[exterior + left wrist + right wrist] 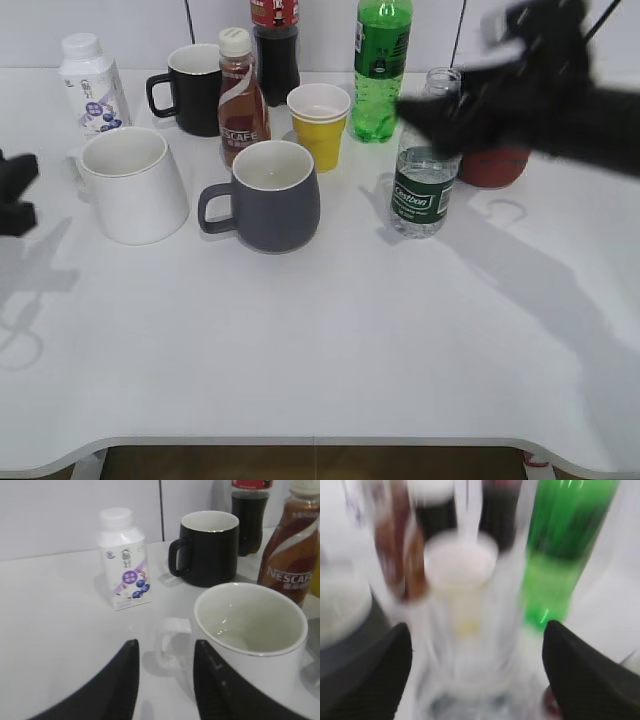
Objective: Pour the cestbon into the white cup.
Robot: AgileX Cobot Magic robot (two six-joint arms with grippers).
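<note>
Only wrist views show both grippers apart: right gripper (pixel 472 675) straddles cestbon (pixel 424 170); left gripper (pixel 165 680) faces white cup (pixel 250 630).

Robot body: mostly matte black, with pale grey parts on the right gripper, no markings visible.

Right arm (pixel 560 90) is a bulky black mass, motion-blurred, with a thin dark cable running off its top toward the frame corner. Right claw (pixel 475 675) shows two wide black fingers with rounded tips, edges soft from blur. Left claw (pixel 165 685) has two black fingers (pixel 120 685), curved and tapering to blunt tips, smooth faces with a slight sheen. The exterior view shows only a black blocky stub of it (pixel 15 195).
</note>
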